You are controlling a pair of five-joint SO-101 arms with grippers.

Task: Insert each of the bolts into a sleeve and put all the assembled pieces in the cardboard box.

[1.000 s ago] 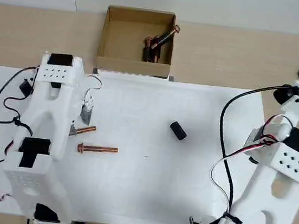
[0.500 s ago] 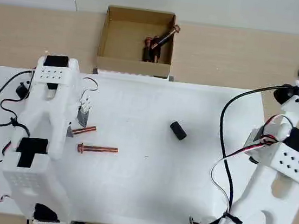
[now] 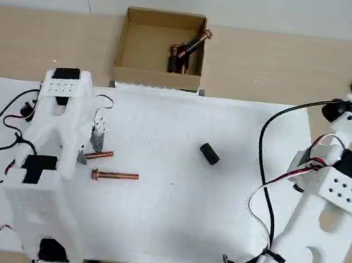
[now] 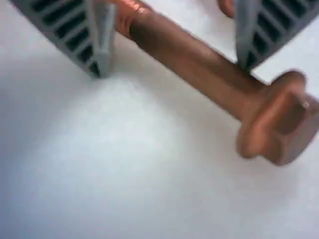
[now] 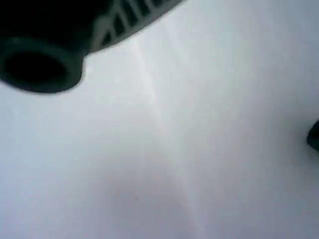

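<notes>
A smooth copper bolt [image 4: 199, 74] with a hexagonal flanged head lies on the white sheet [image 3: 171, 221], out from the cardboard box's [image 3: 157, 78] left corner. The left gripper [image 4: 172, 50] is spread open, its ribbed grey pads either side of the shank. The second bolt [image 3: 116, 175] lies farther from the box. The right gripper [image 5: 84, 35] clamps a hollow black sleeve [image 5: 35, 69], and a spare sleeve [image 3: 209, 153] lies off the box's right corner.

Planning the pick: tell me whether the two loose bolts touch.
Apart. The high view shows white sheet between the far bolt and the near bolt.
</notes>
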